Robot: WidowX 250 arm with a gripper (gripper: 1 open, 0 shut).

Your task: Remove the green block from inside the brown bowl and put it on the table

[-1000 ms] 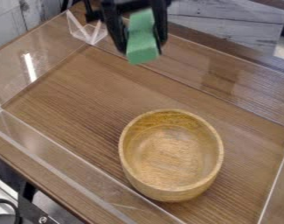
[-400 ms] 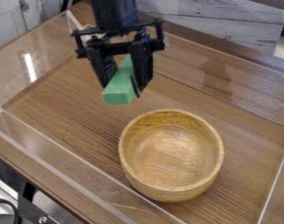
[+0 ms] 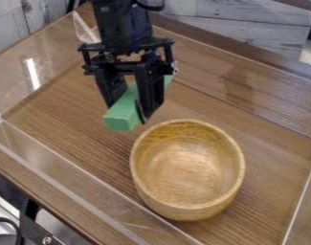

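The green block (image 3: 122,113) hangs tilted between the black fingers of my gripper (image 3: 127,100), which is shut on it. It sits low over the table (image 3: 68,105), just left of and behind the brown bowl (image 3: 186,168). The bowl is a round light wooden one with nothing inside it, standing at the front right of the tabletop. The block's lower end is close to the wood surface; whether it touches is unclear.
Clear plastic walls (image 3: 43,163) run along the table's front and left edges, with another wall (image 3: 247,57) at the back. Bare wood lies to the left of the bowl and behind it.
The gripper has come down and forward with the green block, from high at the back to low beside the bowl. The bowl has not moved.
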